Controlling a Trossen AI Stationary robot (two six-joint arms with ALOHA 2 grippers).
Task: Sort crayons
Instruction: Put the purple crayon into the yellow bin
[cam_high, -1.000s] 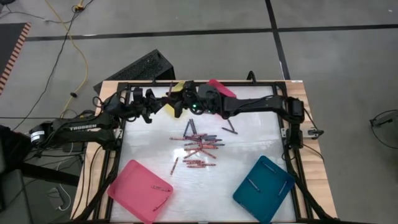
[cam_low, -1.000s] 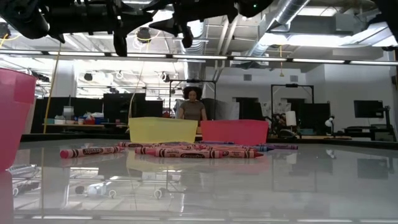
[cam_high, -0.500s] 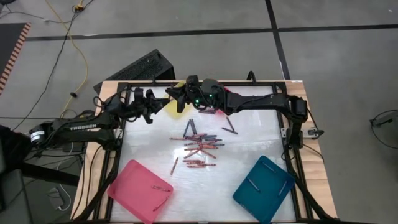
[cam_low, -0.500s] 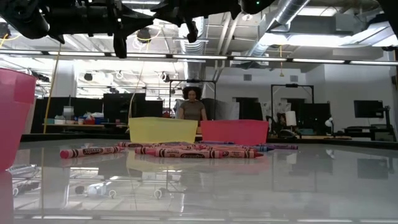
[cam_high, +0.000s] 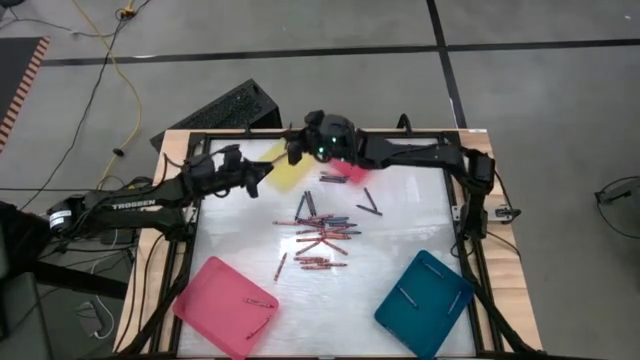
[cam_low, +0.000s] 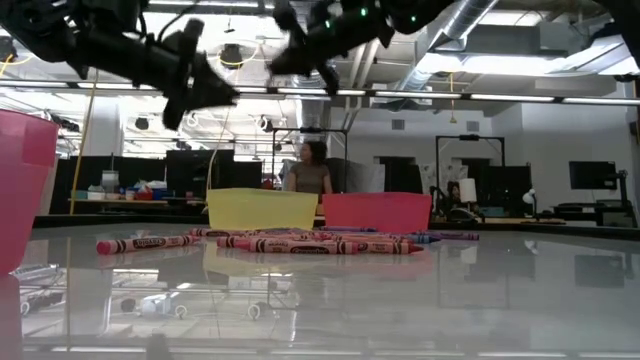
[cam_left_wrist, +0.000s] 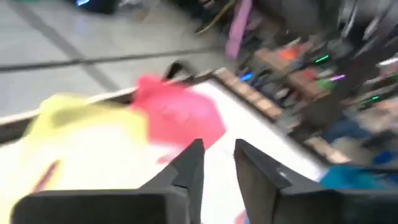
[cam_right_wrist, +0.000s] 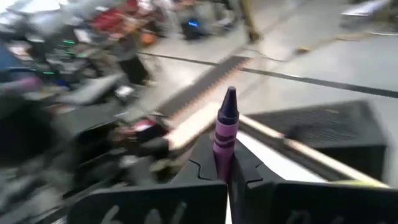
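The right pincer (cam_right_wrist: 225, 167) is clenched on a purple crayon (cam_right_wrist: 225, 134), held upright above the far edge of the surface (cam_high: 400, 220). We see the left pincer (cam_left_wrist: 217, 163) with a narrow gap between its fingers, holding nothing, above the yellow tray (cam_high: 283, 170). The remaining crayons (cam_high: 322, 232) lie clustered mid-surface. A pink tray (cam_high: 225, 305) and a teal tray (cam_high: 425, 305) sit at the near corners.

My fingers (cam_right_wrist: 205, 163) are hiding the lower half of the purple crayon (cam_right_wrist: 224, 127). Motion is smearing the yellow tray (cam_left_wrist: 93, 121) and pink tray (cam_left_wrist: 180, 115) in my left wrist view. From above, the crayons (cam_high: 320, 235) are showing small, mostly red with some blue.
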